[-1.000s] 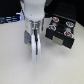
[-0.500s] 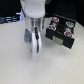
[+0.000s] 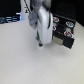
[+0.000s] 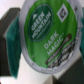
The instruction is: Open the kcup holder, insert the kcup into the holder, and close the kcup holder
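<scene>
In the wrist view the kcup [image 4: 46, 36] fills the frame: a round green foil top with white lettering, on a white rim. It sits between my gripper's [image 4: 44, 40] dark fingers [image 4: 10, 34], which are closed on its sides. In the exterior view my gripper [image 3: 40, 47] points down just above the white table, to the exterior view's left of the kcup holder [image 3: 66, 36]. The holder is a black box whose top shows round pod slots. The kcup is partly hidden by the gripper in the exterior view.
The white table [image 3: 20, 60] spreads across the front. Dark equipment [image 3: 11, 19] stands along the back at the exterior view's left. The arm's white body [image 3: 42, 20] stands close beside the holder.
The gripper seems to have risen a little and shifted toward the exterior view's right, closer to the holder.
</scene>
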### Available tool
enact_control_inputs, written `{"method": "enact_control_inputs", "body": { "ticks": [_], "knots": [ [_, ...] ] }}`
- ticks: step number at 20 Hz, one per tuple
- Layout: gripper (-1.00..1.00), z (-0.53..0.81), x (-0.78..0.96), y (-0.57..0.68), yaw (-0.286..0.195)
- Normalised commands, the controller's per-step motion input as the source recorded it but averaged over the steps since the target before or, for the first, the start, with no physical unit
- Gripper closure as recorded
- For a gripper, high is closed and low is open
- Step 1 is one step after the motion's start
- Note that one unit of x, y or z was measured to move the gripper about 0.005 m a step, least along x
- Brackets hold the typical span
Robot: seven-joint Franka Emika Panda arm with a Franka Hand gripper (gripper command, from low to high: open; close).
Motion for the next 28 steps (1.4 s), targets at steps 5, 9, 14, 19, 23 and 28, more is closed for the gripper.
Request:
{"method": "enact_control_inputs", "body": {
  "ticks": [5,9,14,19,23,28],
  "knots": [
    [1.0,0.66,0.07,0.57,0.026],
    [1.0,0.45,-0.03,0.61,0.027],
    [1.0,0.44,0.08,0.66,-0.002],
    [1.0,0.36,0.09,0.62,0.016],
    [1.0,0.22,0.16,0.65,0.008],
    [1.0,0.03,0.04,0.65,0.049]
  ]
}}
